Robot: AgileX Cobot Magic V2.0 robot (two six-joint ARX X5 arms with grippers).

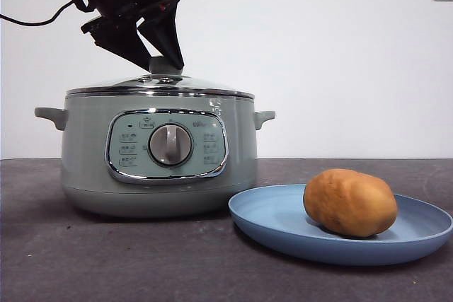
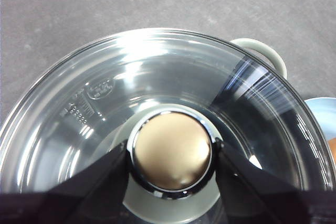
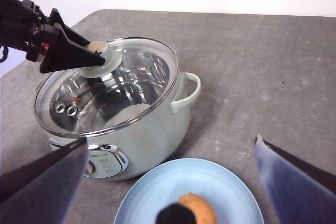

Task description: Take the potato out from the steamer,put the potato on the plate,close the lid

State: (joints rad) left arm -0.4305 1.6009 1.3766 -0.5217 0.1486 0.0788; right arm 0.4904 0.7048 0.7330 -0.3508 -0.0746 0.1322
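Potato (image 1: 350, 202) on plate (image 1: 272, 218), lid (image 3: 113, 85) on steamer (image 1: 88, 167), left end effector (image 2: 170, 153) at knob.

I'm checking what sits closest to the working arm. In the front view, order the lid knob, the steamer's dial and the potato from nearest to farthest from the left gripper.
1. Lid knob: between the left gripper jaws, atop the steamer.
2. Dial: below, on the front panel.
3. Potato: far off to the side, on the plate.

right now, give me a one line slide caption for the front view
Left gripper on the knob of the lid atop the steamer; potato rests on the blue plate.
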